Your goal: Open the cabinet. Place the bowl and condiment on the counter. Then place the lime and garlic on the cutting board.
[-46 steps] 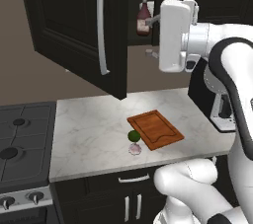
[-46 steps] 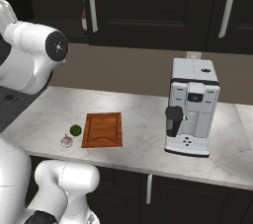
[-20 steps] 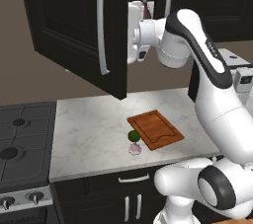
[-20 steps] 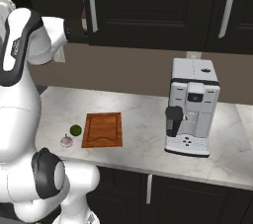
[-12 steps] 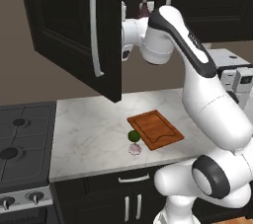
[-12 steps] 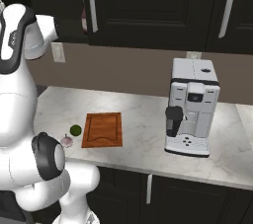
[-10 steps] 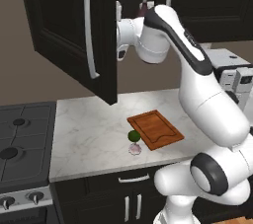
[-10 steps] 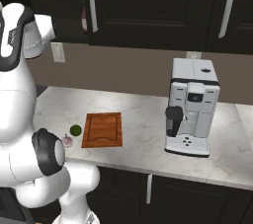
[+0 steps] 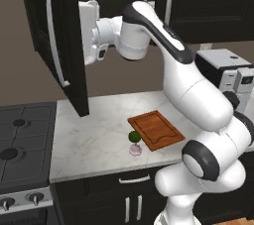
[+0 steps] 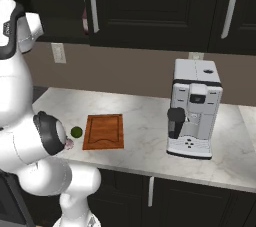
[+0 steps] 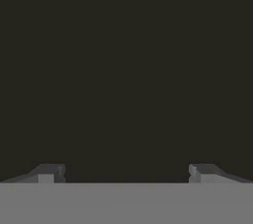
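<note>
The black wall cabinet's left door (image 9: 59, 45) hangs swung out over the counter, with its silver bar handle (image 9: 54, 33) facing left. My gripper (image 9: 83, 33) is up against the door's inner face. In the hand view the gripper (image 11: 126, 173) is open, its fingertips (image 11: 49, 171) wide apart and nothing but dark panel ahead. A sliver of the dark-red condiment (image 10: 84, 22) peeks past a door edge. The lime (image 9: 134, 136) and garlic (image 9: 135, 148) lie on the marble counter (image 9: 94, 130), just left of the cutting board (image 9: 156, 130). The bowl is hidden.
A black gas stove (image 9: 22, 140) adjoins the counter on the left. A silver coffee machine (image 10: 192, 116) stands on the counter to the right of the board. The other cabinet doors (image 10: 160, 6) are closed. Low black cabinets (image 9: 124, 199) run under the counter.
The arm has swung left and the hand has moved with it along the door's inner side. The door has swung further open to the left. Lime, garlic and board stay put.
</note>
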You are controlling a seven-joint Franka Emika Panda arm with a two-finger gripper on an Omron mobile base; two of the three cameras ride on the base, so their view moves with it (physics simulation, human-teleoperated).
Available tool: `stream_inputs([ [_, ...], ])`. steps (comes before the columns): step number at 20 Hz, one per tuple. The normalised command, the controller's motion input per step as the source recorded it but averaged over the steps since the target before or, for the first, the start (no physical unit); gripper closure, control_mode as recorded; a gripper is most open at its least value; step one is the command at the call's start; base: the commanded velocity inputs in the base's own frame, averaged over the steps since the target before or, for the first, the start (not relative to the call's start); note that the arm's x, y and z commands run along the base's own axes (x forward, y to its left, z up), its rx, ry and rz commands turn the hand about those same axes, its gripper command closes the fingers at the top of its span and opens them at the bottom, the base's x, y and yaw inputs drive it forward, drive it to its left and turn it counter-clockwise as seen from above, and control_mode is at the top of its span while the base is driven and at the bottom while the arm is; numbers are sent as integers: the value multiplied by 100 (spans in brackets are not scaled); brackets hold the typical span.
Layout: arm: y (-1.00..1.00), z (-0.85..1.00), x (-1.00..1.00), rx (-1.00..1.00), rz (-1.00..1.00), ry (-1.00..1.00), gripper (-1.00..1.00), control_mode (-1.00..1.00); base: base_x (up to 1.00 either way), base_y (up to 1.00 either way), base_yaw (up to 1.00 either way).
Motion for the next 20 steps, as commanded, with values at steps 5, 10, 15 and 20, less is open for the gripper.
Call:
stream_inputs([
  [5, 32, 0, 0, 0, 3, -7, -100, -100, 0, 0, 0],
  [10, 4, 0, 0, 0, 0, -24, -100, -100, 0, 0, 0],
  [15, 0, -4, 0, 0, 0, -31, -100, -100, 0, 0, 0],
  [20, -34, -1, 0, 0, 0, -43, -100, -100, 0, 0, 0],
])
